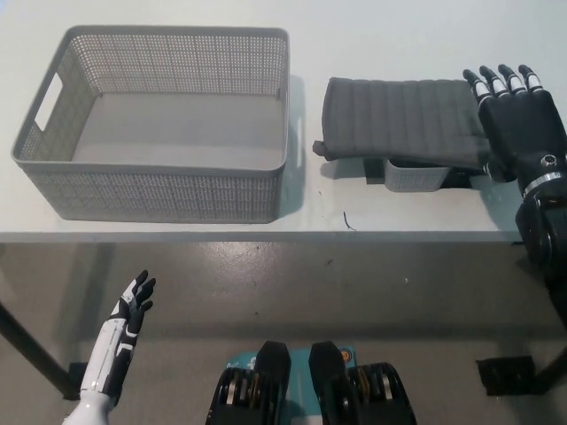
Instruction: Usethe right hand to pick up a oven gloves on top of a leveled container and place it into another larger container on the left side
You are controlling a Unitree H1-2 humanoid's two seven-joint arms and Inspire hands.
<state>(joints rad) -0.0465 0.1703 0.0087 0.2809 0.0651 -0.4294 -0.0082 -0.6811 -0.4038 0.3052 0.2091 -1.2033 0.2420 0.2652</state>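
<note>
Quilted dark-grey fabric: the oven glove (403, 119), ribbed with parallel stitched channels, a long flat shape lying across the top of the small container, its far end hidden under the right hand.
Small container (415, 175): light grey plastic, low and rectangular, mostly hidden beneath the glove; only its front wall and a dark patch beside it show, just left of the right hand's wrist.
Right hand (516, 115): black with pale bands on the fingers, laid palm-down over the glove's right end, fingers spread and pointing away from the robot; nothing is pinched, and whether the palm presses the fabric cannot be told.
Glove relative to the hand: it stretches out to the left of the hand, its right end under the palm.
Large basket (152, 197): light grey perforated plastic, rectangular with rounded corners and a cut-out handle in its left wall, nothing inside, well apart to the left of the right hand.
Counter (399, 217): smooth, pale, matte, carrying both containers.
Left hand (131, 305): white with dark fingers, resting low below the counter edge, fingers loosely apart, holding nothing.
</note>
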